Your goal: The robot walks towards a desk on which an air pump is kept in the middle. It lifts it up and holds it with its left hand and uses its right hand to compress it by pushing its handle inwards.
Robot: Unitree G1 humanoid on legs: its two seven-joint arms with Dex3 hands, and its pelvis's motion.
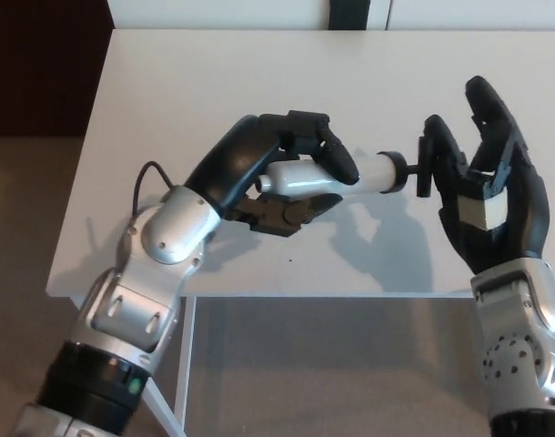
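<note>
Brightness: bright and even across the pale worktop.
Light source: from above, judging by shadows falling just below and beside the arms.
Shadows: soft grey patches on the worktop under the left hand and left of the right hand.
Glare: white highlight along the air pump barrel; sheen on silver arm shells.
Focus: sharp throughout, no motion blur.
Dark areas: upper left corner deep in shade.
</note>
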